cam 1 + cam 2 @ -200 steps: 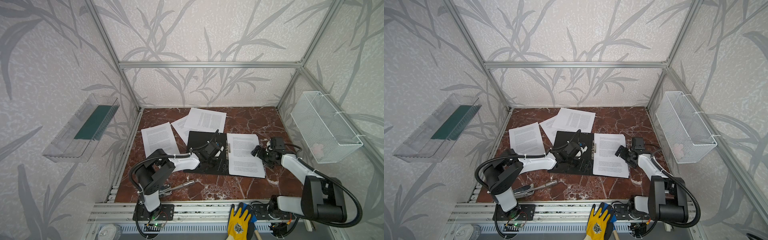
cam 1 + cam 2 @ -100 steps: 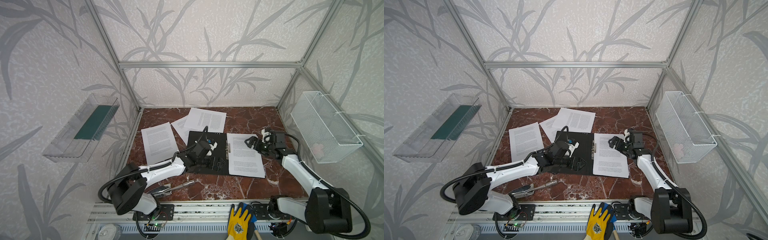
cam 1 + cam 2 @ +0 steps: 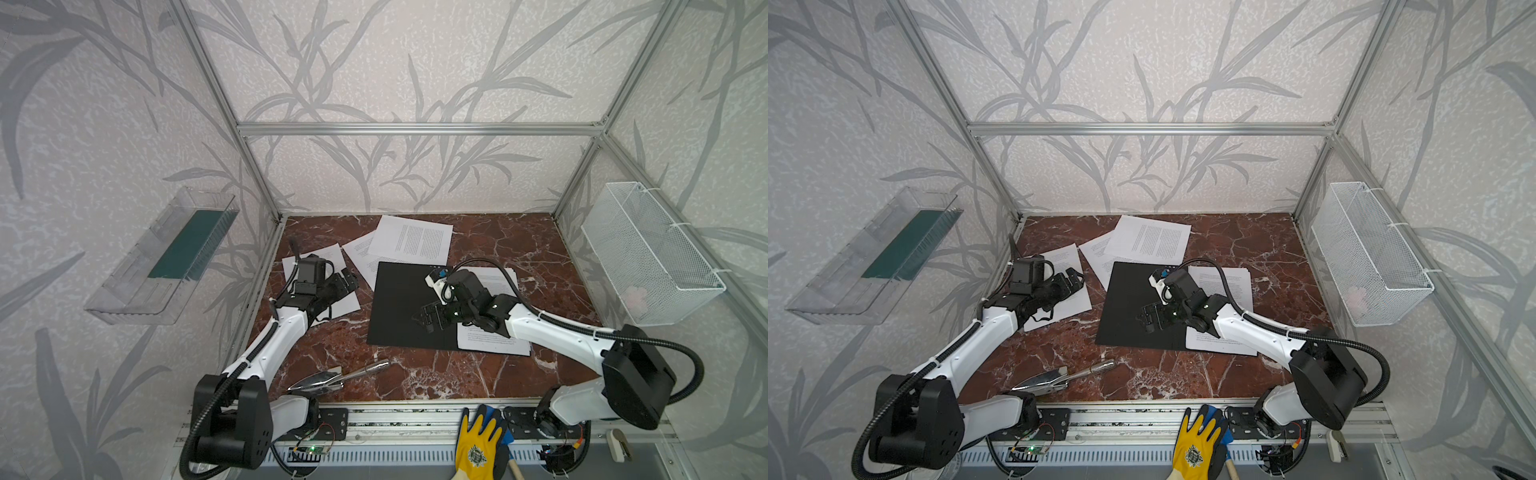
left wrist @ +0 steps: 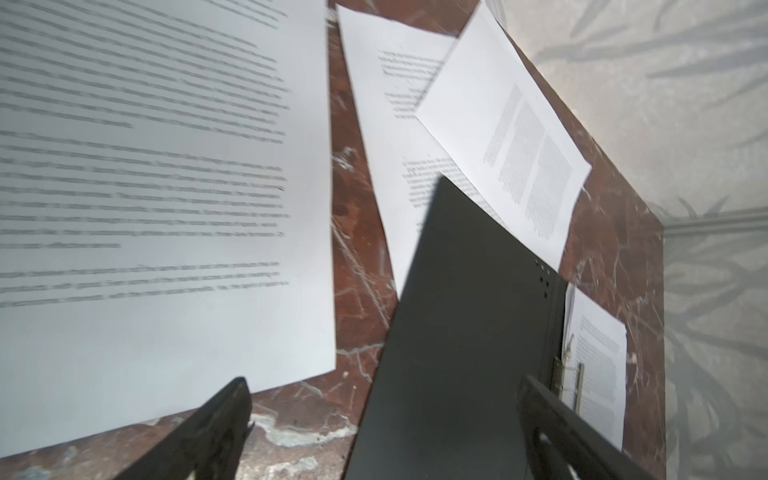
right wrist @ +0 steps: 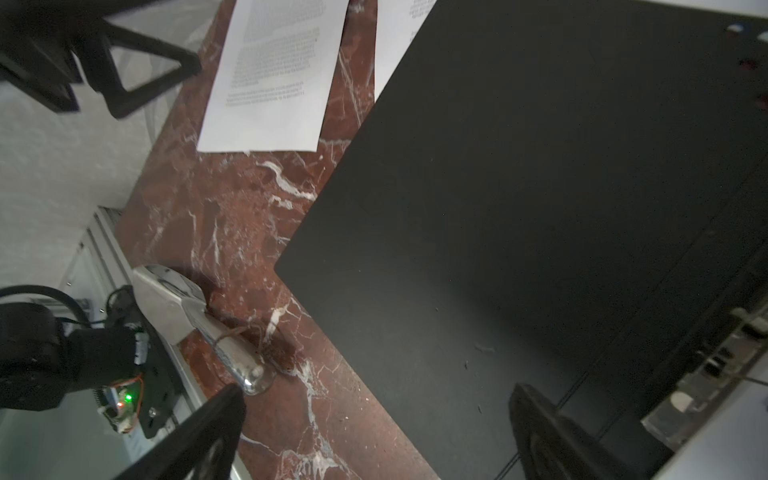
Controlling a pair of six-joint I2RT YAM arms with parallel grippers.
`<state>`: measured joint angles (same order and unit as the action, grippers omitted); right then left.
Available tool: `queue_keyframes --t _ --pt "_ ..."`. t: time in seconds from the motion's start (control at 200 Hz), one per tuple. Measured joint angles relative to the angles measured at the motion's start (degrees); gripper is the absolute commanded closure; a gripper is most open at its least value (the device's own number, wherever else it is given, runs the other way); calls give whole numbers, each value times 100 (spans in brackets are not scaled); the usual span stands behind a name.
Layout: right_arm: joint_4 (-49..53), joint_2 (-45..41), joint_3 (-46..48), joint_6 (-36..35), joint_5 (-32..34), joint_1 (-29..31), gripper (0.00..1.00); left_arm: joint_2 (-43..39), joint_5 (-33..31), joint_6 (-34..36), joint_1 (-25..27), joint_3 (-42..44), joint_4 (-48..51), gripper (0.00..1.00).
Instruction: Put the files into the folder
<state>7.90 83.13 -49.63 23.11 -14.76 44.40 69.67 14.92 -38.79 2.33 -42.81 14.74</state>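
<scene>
While the folder (image 3: 399, 307) lies open and flat near the middle of the red marble tabletop (image 3: 415, 374), black inside facing up, both arms reach over the work area with nothing in their grip.

The left gripper (image 3: 349, 282) hangs above a single printed sheet (image 3: 1077, 305) lying left of the folder and apart from it. Its two fingers are spread wide and hold nothing. The right gripper (image 3: 424, 320) reaches across to the folder's bare left panel. Its two fingers are also spread fully and empty, and they do not touch the panel.

The files lie in three places. One is the sheet under the left gripper. Two more overlap at the back of the table, the upper sheet (image 3: 411, 241) partly covering the lower sheet (image 3: 361, 253), and the folder's far edge lies over both. The rest form one pile (image 3: 490, 343) on the folder's right panel, beside the metal spine clip (image 4: 559, 370). Offset edges show it is more than one sheet, but the number cannot be counted.

One metal trowel (image 3: 336, 376) rests near the front edge. One yellow glove (image 3: 478, 444) lies on the front rail. One white wire basket (image 3: 648, 257) hangs on the right wall, and one clear tray (image 3: 137, 286) holding one dark green slab (image 3: 187, 245) hangs on the left wall.
</scene>
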Motion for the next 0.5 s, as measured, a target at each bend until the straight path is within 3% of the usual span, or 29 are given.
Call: queue_keyframes --t 0.155,0.5 --pt "-557 251 321 -76 151 125 1 494 74 133 -800 -372 363 3" --pt "-1674 1110 553 -13 -278 120 1 2739 675 1187 -2312 -1825 986 10"
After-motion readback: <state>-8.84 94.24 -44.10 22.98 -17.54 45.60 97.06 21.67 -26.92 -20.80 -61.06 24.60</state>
